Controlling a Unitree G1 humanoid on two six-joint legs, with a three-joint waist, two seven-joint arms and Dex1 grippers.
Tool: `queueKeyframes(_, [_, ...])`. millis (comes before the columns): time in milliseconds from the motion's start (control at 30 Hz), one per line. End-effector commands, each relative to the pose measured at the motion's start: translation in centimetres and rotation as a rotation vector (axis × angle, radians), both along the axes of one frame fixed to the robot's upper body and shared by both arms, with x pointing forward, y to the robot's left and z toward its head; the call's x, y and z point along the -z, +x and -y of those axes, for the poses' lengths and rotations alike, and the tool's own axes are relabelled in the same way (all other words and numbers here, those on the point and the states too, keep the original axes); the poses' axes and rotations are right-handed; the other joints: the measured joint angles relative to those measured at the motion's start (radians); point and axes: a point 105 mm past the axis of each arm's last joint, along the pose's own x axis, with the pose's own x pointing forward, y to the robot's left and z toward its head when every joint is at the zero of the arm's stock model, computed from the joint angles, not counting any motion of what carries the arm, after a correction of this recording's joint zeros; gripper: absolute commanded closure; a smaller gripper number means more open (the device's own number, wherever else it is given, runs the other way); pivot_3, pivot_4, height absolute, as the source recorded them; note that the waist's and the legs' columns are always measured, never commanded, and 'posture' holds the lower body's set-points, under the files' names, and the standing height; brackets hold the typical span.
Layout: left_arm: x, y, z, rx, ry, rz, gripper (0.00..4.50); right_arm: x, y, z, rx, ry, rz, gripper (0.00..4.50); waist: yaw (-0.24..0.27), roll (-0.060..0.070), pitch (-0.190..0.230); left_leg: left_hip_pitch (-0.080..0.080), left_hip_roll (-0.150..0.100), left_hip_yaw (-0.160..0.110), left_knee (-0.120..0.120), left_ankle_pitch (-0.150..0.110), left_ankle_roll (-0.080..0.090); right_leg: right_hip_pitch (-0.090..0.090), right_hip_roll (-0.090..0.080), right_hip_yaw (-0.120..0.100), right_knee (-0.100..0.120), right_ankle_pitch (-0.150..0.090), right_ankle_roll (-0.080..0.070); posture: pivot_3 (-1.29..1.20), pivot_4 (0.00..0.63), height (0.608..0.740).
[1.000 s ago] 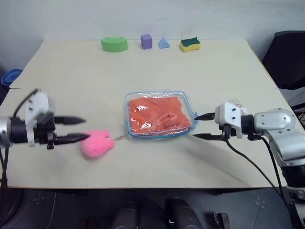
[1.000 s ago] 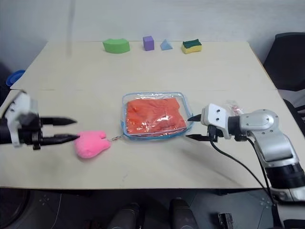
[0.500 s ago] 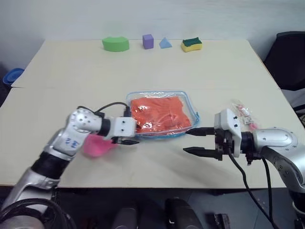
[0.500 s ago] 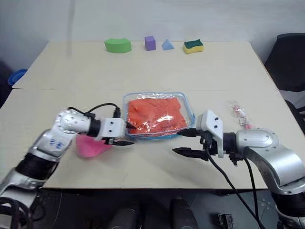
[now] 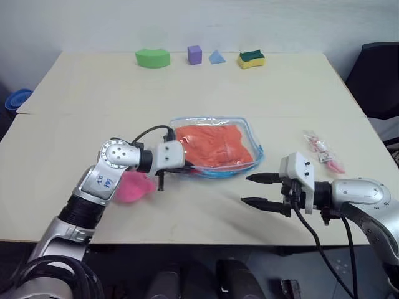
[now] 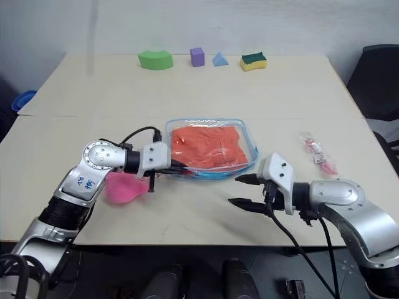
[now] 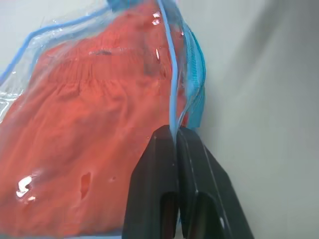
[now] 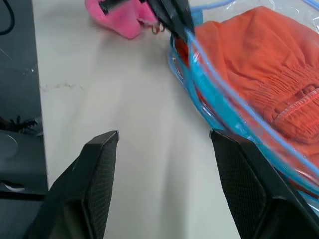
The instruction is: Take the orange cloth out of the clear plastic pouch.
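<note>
Clear plastic pouch (image 5: 215, 148) mid-tabletop, orange cloth (image 5: 212, 145) inside. L gripper (image 7: 175, 144) pinched shut on pouch's blue trim, prob. one layer only. R gripper (image 5: 252, 189) wide, empty, near front edge. Risk: thin pinch slips; whole pouch drags.

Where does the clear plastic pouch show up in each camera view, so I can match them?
Left eye view: clear plastic pouch at table centre.
Right eye view: centre too.
Left wrist view: its blue edge pinched by the shut left gripper.
Right wrist view: upper right, beyond the open right gripper.
Shared landmark: the orange cloth inside.
</note>
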Motion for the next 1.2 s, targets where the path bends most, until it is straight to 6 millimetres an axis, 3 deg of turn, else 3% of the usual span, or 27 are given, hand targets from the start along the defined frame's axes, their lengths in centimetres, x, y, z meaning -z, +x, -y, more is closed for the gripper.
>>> queueKeyframes(33, [-2.2, -0.1, 0.0, -0.034, -0.096, -0.020, 4.50, 0.2, 1.2, -0.2, 0.023, -0.038, 0.072, 1.85, -0.002, 0.000, 0.000, 0.000, 0.000, 0.000, 0.000, 0.000, 0.000, 0.000, 0.000, 0.000, 0.000, 0.000, 0.000, 0.00, 0.150, 0.740])
queueKeyframes(100, [-1.7, -0.1, -0.1, -0.048, -0.080, -0.021, 4.50, 0.4, 2.1, -0.7, 0.025, -0.060, 0.123, 2.33, -0.005, 0.000, 0.000, 0.000, 0.000, 0.000, 0.000, 0.001, -0.002, 0.000, 0.000, 0.000, 0.000, 0.000, 0.000, 0.00, 0.150, 0.740])
queueKeyframes(233, [-1.1, -0.4, -0.1, -0.054, -0.068, -0.026, 4.50, -0.2, 4.4, -2.2, 0.037, -0.081, 0.256, 3.75, -0.008, 0.000, 0.000, 0.001, 0.000, 0.001, 0.000, 0.001, -0.003, -0.001, 0.001, 0.001, 0.001, 0.000, 0.000, 0.00, 0.150, 0.740])
queueKeyframes(367, [-1.2, -0.3, 0.0, -0.065, -0.076, -0.026, 4.50, -0.2, 5.8, -3.1, 0.015, -0.142, 0.355, 3.75, -0.004, 0.000, 0.000, 0.001, 0.000, 0.001, 0.000, 0.001, -0.003, -0.001, 0.000, 0.001, 0.000, 0.000, 0.000, 0.00, 0.150, 0.740])
queueKeyframes(500, [-1.0, -0.3, 0.2, -0.067, -0.079, -0.024, 4.50, 1.0, 7.0, -3.6, -0.030, -0.271, 0.462, 2.84, -0.003, 0.000, 0.000, 0.000, -0.001, 0.000, 0.000, 0.001, -0.004, -0.001, 0.000, 0.000, 0.000, 0.000, 0.000, 0.00, 0.150, 0.740])
queueKeyframes(767, [-1.1, -0.8, 0.7, -0.052, -0.091, -0.022, 4.50, 0.4, 9.4, -4.2, -0.005, -0.342, 0.636, 0.12, -0.008, 0.000, 0.000, 0.001, 0.000, 0.001, 0.000, 0.001, -0.004, -0.001, 0.001, 0.001, 0.000, 0.000, 0.000, 0.00, 0.150, 0.740])
queueKeyframes(1033, [-1.2, -0.9, 0.9, -0.048, -0.095, -0.024, 4.50, 1.8, 9.3, -4.9, -0.147, -0.490, 0.767, 0.05, -0.008, 0.000, 0.000, 0.000, 0.000, 0.001, 0.000, 0.001, -0.004, -0.002, 0.001, 0.001, 0.000, 0.000, 0.000, 0.00, 0.150, 0.740])
queueKeyframes(1200, [-1.2, -1.4, 1.4, -0.025, -0.103, -0.031, 4.50, 2.3, 9.6, -6.5, -0.233, -0.555, 0.848, 0.05, -0.013, 0.000, 0.000, 0.001, 0.000, 0.001, 0.000, 0.001, -0.004, -0.002, 0.001, 0.001, 0.001, 0.000, 0.000, 0.00, 0.150, 0.740])
